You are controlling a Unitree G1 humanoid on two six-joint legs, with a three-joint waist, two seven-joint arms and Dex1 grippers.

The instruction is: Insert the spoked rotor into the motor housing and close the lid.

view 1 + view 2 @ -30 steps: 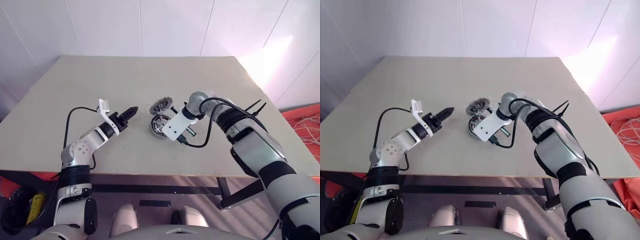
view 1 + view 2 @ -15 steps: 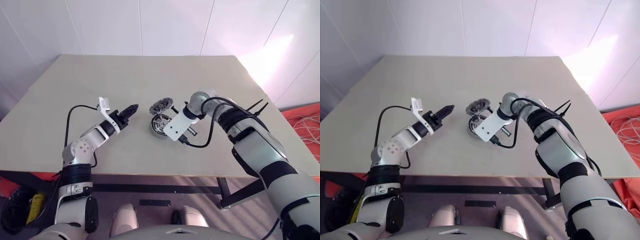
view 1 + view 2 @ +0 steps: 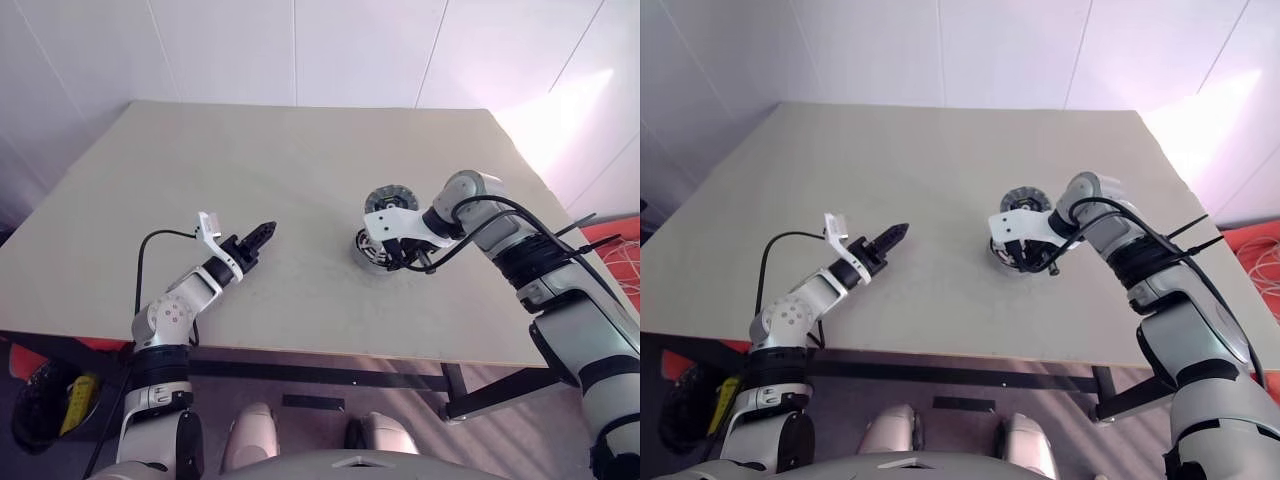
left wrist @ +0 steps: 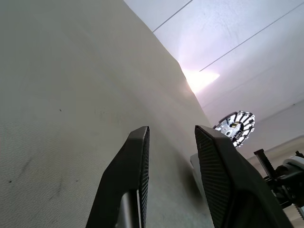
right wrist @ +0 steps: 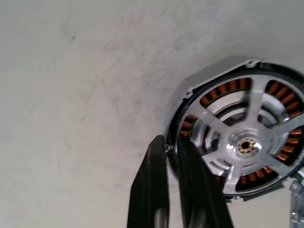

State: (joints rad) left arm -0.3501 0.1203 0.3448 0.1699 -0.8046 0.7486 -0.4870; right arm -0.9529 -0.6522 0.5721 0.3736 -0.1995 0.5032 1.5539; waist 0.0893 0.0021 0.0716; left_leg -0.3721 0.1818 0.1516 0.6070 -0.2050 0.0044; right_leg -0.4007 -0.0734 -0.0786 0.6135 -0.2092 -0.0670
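Note:
The motor housing lies on the table with its mouth up, and the spoked rotor sits inside it, copper windings showing between the spokes. The ribbed lid stands open at the housing's far rim and glints in the left wrist view. My right gripper points steeply down, its fingers shut, with the tips at the housing's near rim. My left gripper hovers low over the table well to the left of the housing. It is open, with nothing between its fingers.
The beige table stretches wide behind and to the left of the parts. Its front edge runs just below both arms. Black cables loop off my right wrist beside the housing.
The camera has shifted. My right wrist has rolled and swung to the right, and its white mount still covers part of the housing. The left gripper has sunk a little.

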